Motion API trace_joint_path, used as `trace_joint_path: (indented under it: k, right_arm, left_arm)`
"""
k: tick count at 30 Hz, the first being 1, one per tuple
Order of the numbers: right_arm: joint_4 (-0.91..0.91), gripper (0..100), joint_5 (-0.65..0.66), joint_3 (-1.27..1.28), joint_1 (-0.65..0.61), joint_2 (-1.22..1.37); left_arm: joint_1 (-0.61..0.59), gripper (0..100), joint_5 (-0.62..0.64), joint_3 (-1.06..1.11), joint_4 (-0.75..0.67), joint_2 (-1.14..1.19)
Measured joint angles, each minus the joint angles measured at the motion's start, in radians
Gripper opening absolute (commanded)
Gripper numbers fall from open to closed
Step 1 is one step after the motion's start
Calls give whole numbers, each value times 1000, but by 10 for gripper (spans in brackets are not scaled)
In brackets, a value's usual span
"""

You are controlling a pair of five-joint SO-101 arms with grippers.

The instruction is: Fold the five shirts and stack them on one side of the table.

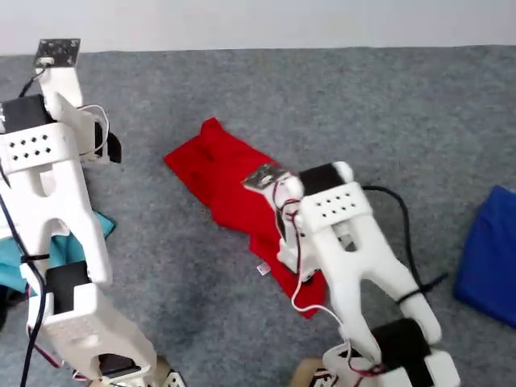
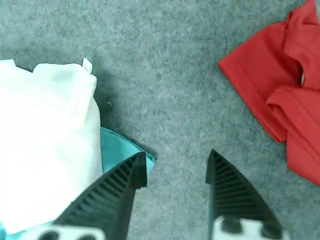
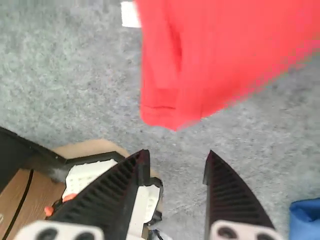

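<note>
A crumpled red shirt point(image 1: 230, 189) lies mid-table on the grey carpet; the right arm point(image 1: 343, 210) stands over its near end. In the right wrist view my right gripper point(image 3: 176, 156) is open and empty, hanging above bare carpet just short of the red shirt's point(image 3: 215, 55) folded edge. My left gripper point(image 2: 177, 160) is open too, over bare carpet between a white shirt point(image 2: 45, 150) lying on a teal shirt point(image 2: 122, 150) and the red shirt's corner point(image 2: 280, 85). The teal shirt point(image 1: 12, 262) peeks out beside the left arm point(image 1: 48, 185). A blue shirt point(image 1: 488, 258) lies at the right edge.
A small white tag point(image 1: 263, 268) lies by the red shirt's near edge. The arm's base and a wooden table edge point(image 3: 20, 210) show behind the right gripper. Open carpet stretches across the far side and between the red and blue shirts.
</note>
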Motion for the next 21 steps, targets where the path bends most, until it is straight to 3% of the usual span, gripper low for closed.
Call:
trace_joint_path:
  k: [19, 21]
  right_arm:
    - [-172, 185, -5, 0, 17, 388]
    - [-190, 146, -5, 0, 32, 433]
  left_arm:
    - [0, 180, 0, 0, 0, 0]
    - [0, 162, 0, 0, 0, 0]
